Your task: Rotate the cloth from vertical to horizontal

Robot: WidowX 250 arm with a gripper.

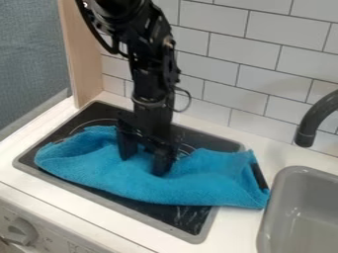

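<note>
Camera view puts my gripper (143,162) down on the blue cloth (218,180), fingers apart with fabric between them; whether they pinch any, I can't tell. The cloth lies rumpled across the stovetop (86,116), left end inside the rim, right end over it onto the bench (237,225), close beside the sink (282,174), the tiled wall (231,69) behind.

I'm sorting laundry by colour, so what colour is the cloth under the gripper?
The cloth is bright blue, seen best in the camera view.
</note>
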